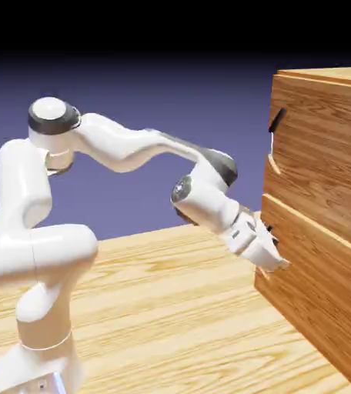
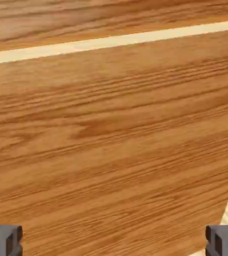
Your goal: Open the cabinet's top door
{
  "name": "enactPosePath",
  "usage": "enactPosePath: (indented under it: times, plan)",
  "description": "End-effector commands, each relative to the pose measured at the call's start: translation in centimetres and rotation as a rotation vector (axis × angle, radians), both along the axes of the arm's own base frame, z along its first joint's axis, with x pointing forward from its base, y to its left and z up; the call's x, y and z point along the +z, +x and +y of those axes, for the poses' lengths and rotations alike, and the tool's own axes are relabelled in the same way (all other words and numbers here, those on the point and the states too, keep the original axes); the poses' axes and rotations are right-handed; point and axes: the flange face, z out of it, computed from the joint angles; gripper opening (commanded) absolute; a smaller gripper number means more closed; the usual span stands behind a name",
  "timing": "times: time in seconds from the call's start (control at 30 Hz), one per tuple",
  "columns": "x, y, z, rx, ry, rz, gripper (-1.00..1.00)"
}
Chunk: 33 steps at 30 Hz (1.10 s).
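The large box-shaped cabinet of warm brown wood grain (image 1: 321,223) stands on the pale wooden table (image 1: 171,308) at the right of the exterior view. Its upper front, the wide wood-grain top door (image 1: 317,154), carries a small black bar handle (image 1: 275,119) near its upper left corner, and the panel looks shut, flush with the cabinet's face. Below it sits the matching lower wood-grain front (image 1: 317,292), which juts slightly forward at the seam.

The white jointed robot arm (image 1: 125,146) rises from the lower left, bends over at a grey-capped shoulder joint and slopes down to the right. Its wrist tilts downward, so the white hand (image 1: 275,262) points at the left edge of the lower front, just beside or touching the wood, well below the black handle.

In the hand view, brown wood grain fills nearly everything, crossed near the top by a pale strip. The two small grey fingertips (image 2: 3,240) sit at the far bottom corners, spread wide apart with nothing held between them.
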Motion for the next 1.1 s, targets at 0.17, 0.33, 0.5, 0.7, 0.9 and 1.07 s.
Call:
enactPosePath:
  times: [0.17,0.33,0.5,0.7,0.9,1.07]
  plan:
    - [9.5,-0.6,8.3,0.181,-0.085,-0.356,1.0]
    - [11.6,1.1,10.4,0.226,-0.1,-0.437,1.0]
    - [11.6,3.8,10.2,0.226,-0.098,-0.437,-1.0]
    - [11.6,-1.0,8.0,0.368,-0.067,-0.444,-1.0]
    - [11.6,-5.7,4.9,0.519,-0.032,-0.451,-1.0]
    - [11.6,-9.0,2.0,0.635,-0.006,-0.454,-1.0]
